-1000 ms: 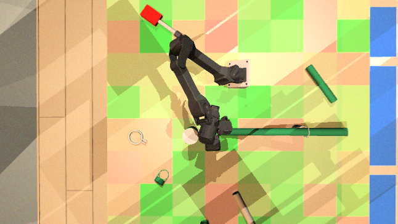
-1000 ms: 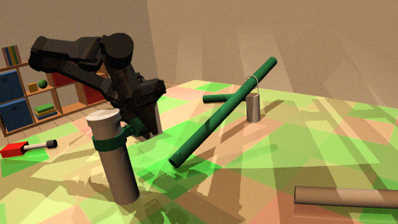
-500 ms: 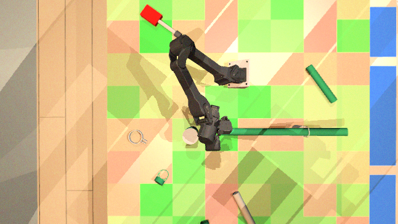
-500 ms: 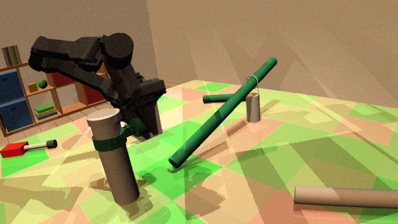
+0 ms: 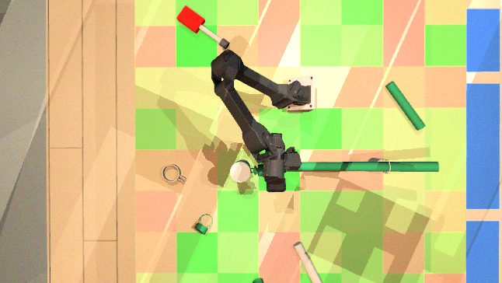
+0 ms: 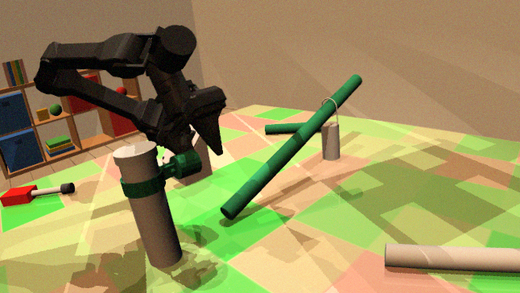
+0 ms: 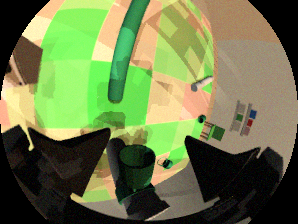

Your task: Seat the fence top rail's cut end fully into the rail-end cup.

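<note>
Fingers stand spread wide, holding nothing. In the wrist view the rail-end cup [image 7: 136,163] sits between and just below the two pads, apart from both.

Gripper [image 6: 205,125] hangs above and just beside the cup [image 6: 186,163], which projects from the brace band [image 6: 142,187]. Band sits high on the big post [image 6: 150,213], a short way below its top face.

Top rail [image 6: 282,154] – not seated. Its cut end rests low on the counter [image 6: 423,193], near the post but well below the cup mouth and apart from it. Far portion passes up through the wire loop cap [image 6: 331,105] on the short post [image 6: 331,141], so the rail lies tilted.

Step in hand, as judged: re-acquire rail, then seat it.
- Approach the rail a little back from the cut end, fingers astride the tube, axis square to it.
- Close firmly; a round tube will likely roll in a loose grip.
- Lift the cut end to cup height, align rail axis w/ cup bore – then push straight along the axis.
- Keep side load off the cup; a downward shove could slide the band down the post.
- Avoid dragging the rail out of the loop cap.
- Once bottomed in the cup, open fully and back clear w/o brushing the rail.
</note>
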`<state>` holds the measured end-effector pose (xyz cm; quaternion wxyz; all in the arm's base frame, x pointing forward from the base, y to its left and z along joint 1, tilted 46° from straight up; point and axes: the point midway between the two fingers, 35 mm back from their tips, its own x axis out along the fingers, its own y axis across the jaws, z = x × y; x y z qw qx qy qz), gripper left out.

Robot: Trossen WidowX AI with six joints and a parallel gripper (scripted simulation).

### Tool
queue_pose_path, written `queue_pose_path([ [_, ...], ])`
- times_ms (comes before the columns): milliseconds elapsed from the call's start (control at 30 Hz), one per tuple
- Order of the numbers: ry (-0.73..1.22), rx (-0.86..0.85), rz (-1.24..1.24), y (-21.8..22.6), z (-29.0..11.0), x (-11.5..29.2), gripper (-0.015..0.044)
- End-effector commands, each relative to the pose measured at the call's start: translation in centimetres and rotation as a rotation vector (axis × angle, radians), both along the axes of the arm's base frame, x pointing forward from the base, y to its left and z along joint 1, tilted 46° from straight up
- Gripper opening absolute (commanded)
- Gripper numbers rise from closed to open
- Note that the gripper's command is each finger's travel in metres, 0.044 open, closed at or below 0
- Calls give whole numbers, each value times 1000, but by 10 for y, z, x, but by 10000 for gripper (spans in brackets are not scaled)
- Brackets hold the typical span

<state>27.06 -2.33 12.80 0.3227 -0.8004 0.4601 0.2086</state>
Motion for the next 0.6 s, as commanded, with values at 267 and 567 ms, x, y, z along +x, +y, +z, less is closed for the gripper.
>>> queue_pose_path([
  [267, -29, 21, -23, 26, 0, 0, 440],
  [567, -349, 340, -393, 84, -7, 1, 440],
])
